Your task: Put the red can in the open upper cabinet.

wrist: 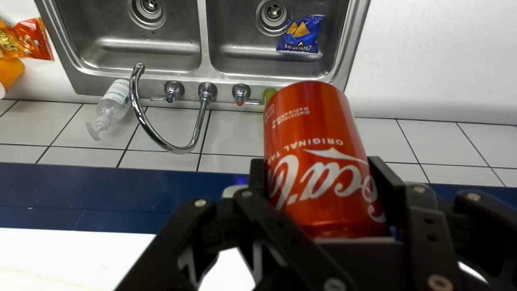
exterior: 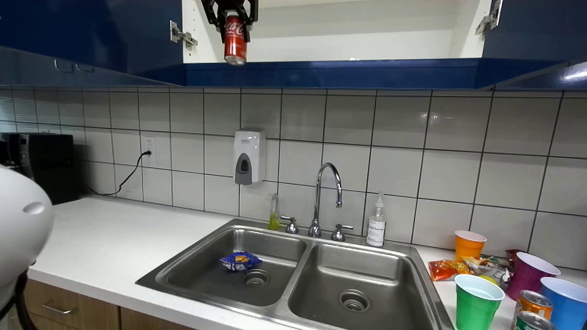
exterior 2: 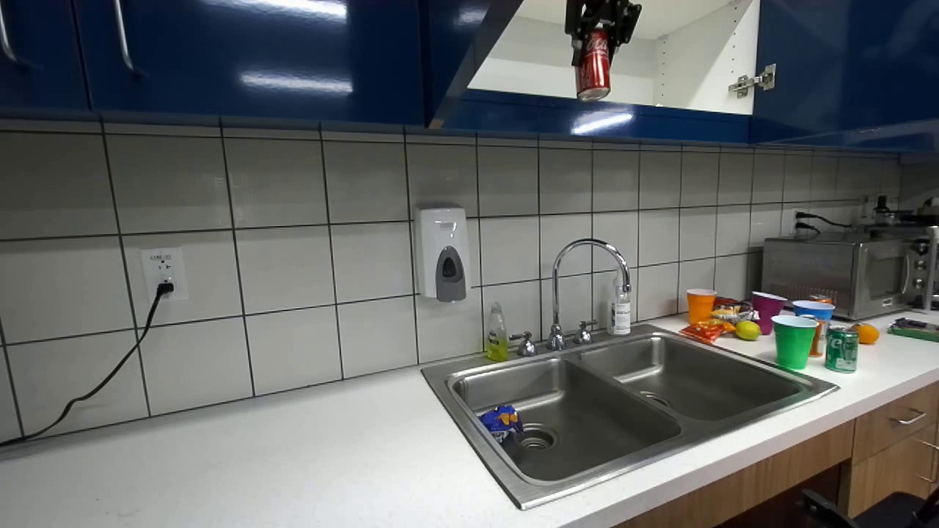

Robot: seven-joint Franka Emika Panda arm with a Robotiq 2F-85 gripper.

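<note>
Tool (exterior: 235, 37) and red can (exterior: 235, 46) hang high in an exterior view: the tool points downward with its jaws squeezed against both sides of the can, which is nearly upright in the grip, pale lettering on its side and its silvery lower end below the jaws. Behind them shows the cream interior of the open upper cabinet (exterior: 353, 43), and the can's bottom end overlaps the cabinet's blue lower edge. Underneath, a double sink (exterior: 297, 275) is set into the white table (exterior: 105, 243), with a blue snack bag (exterior: 240, 261) lying near the drain (exterior: 257, 277) of the left basin in that view. A white soap dispenser (exterior: 250, 153) is fixed to the tiled wall (exterior: 187, 153), left of the arched faucet (exterior: 317, 204). An orange cup (exterior: 468, 250), a purple cup (exterior: 529, 279), a blue cup (exterior: 565, 305) and a green cup (exterior: 477, 302) stand grouped right of the sink. In an exterior view, the can leans slightly, seen against the cabinet's pale inner walls; a green can (exterior 2: 841, 350) stands just beside the green cup, and a silvery boxy appliance (exterior 2: 810, 270) stands farther along the table. In the wrist view, the tool comes in from the bottom, its jaws pressing the can from either side, the lettering upside down. A clear pump bottle (wrist: 115, 101) stands near the faucet, and a yellow-green bottle (wrist: 269, 94) is mostly hidden behind the can.
</note>
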